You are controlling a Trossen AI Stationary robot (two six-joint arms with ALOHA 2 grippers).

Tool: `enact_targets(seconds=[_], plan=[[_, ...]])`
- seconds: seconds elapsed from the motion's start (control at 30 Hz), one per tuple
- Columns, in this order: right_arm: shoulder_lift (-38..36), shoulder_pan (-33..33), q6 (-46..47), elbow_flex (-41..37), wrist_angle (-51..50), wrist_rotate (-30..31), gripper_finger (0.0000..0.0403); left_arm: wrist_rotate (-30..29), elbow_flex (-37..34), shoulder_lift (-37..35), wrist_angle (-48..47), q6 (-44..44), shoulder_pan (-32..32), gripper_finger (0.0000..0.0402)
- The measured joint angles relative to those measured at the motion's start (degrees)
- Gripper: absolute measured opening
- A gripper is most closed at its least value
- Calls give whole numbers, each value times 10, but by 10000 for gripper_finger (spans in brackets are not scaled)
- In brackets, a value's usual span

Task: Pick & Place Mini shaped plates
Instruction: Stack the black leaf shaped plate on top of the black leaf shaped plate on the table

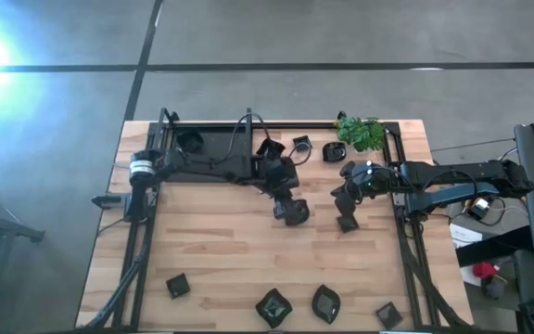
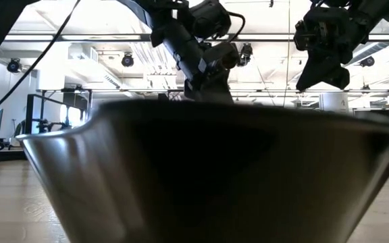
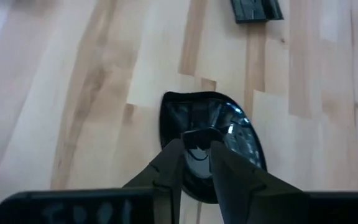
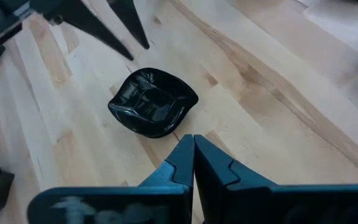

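The left claw (image 3: 196,163) stands slightly parted over a mini shaped plate (image 3: 211,134) near the middle of the desk (image 1: 230,250); its fingertips hover well above the plate and do not touch it, and nothing looks lifted; the right claw (image 4: 193,155) is shut and empty, hovering just beside the same plate. The dish is glossy with a curled edge; in my judgement a narrow bite on that rim could let it skid away or flip as the fingers close, and the two claws crowd one small spot, so a careless move could knock them together.

The left arm reaches from the desk's left edge along the far side, past the black tray (image 1: 213,147), elbow bent, wrist pitched down; the right arm stretches in from the right edge, near the green plant (image 1: 361,133). Other mini plates lie along the near edge (image 1: 273,306) and by the far edge (image 1: 301,144).
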Motion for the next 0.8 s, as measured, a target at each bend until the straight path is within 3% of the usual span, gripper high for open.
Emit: enact_targets(seconds=[0.2, 0.4, 0.8], plan=[[0, 0, -7, 0, 0, 0, 8, 13, -19, 7, 5, -10, -7, 76], [0, 0, -10, 0, 1, 0, 8, 115, -26, 7, 1, 24, -21, 76], [0, 0, -15, 0, 1, 0, 8, 116, -57, 8, -2, 62, -37, 76]])
